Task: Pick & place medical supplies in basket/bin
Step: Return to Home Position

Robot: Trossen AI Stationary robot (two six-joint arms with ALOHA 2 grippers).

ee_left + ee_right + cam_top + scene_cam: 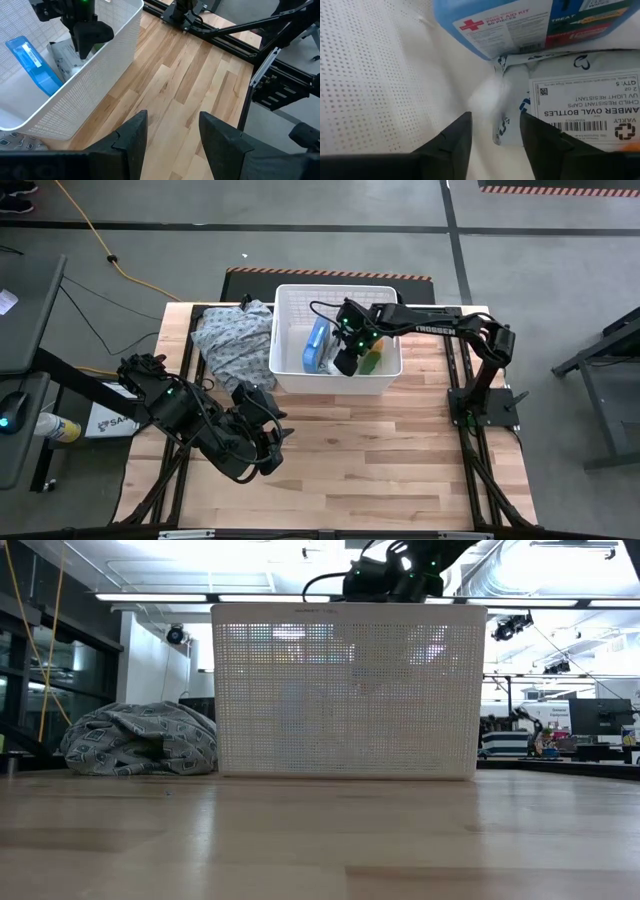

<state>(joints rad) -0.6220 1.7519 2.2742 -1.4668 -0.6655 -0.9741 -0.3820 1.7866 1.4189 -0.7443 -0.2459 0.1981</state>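
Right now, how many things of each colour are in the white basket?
Blue first aid kit: 1
Green bar: 1
Grey-white soft pack: 1
Total seen in the white basket: 3
The open right gripper over the basket may hide more; the open left gripper waits over the near left of the table.

We see the white gridded basket (300,383) standing upright on the table's (400,460) far side. Inside it, the blue-white packet (316,345) touches the grey-white soft pack (580,100). A green bar (371,362) lies nearby.

white basket (330,384), blue packet (316,346), grey patterned cloth (232,340)
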